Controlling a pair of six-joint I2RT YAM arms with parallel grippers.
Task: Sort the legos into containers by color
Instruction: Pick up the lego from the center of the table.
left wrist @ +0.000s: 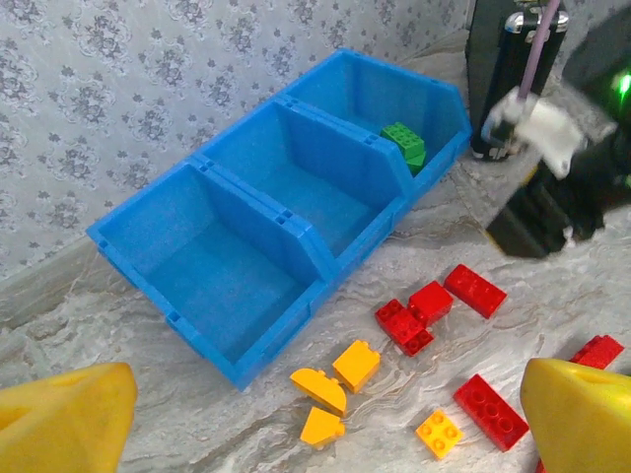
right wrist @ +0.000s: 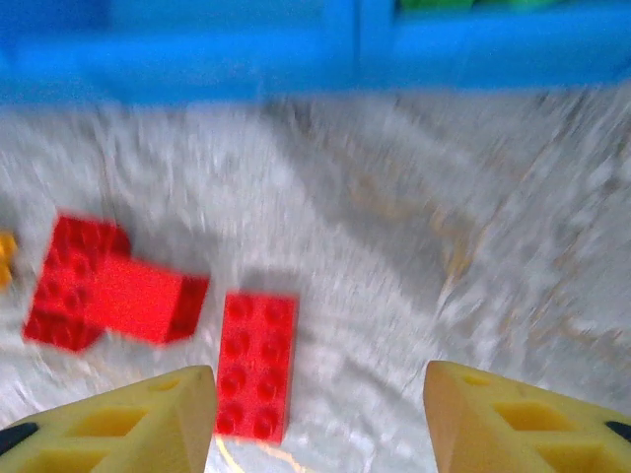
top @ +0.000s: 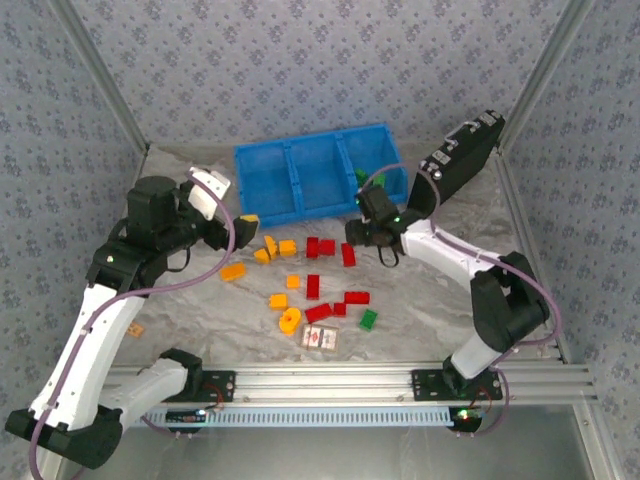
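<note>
Blue tray (top: pixel 262 190), green legos (left wrist: pixel 405 146) in its right-end compartment, left gripper (left wrist: pixel 325 419) apart, right gripper (right wrist: pixel 320 414) apart

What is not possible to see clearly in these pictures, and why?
Top view: green legos in the right compartment of the blue tray, partly behind the right arm; count unclear.
Right wrist view: tray blurred by motion.
Left wrist view: black case cut by top edge.

Robot test cell, lab-like, aluminium frame posts (top: pixel 98 75), patterned wallpaper panels (top: pixel 300 60) on three sides, marbled tabletop (top: pixel 420 300), two arms bolted to a metal rail (top: pixel 330 380)
</note>
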